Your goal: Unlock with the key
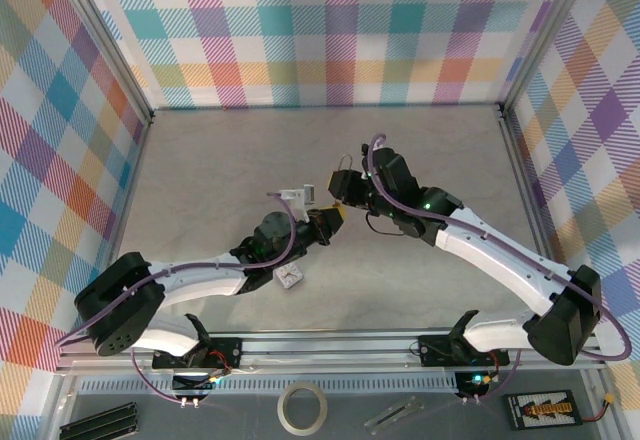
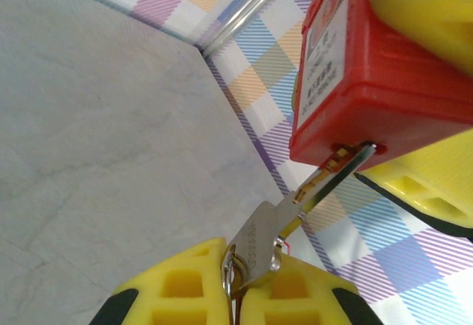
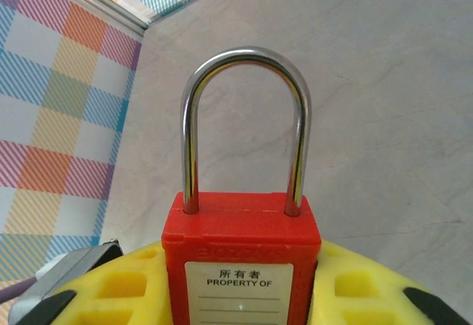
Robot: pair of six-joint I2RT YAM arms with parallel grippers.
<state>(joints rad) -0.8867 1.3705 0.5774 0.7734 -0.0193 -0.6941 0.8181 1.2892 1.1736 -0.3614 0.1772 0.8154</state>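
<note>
L gripper is pinching the key, blade tip entering the btm keyhole of the red padlock that R gripper is clamping above mid tabletop; shackle is sitting shut, so next it's prob needing full insertion, then a twist.

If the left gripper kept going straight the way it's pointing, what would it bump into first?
The red padlock, most likely: the key in the left gripper has its tip at the keyhole.

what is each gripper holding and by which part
Left gripper: the key, pinched by its head, blade tip at the keyhole. Right gripper: the red padlock, clamped by the sides of its body, shackle free.
</note>
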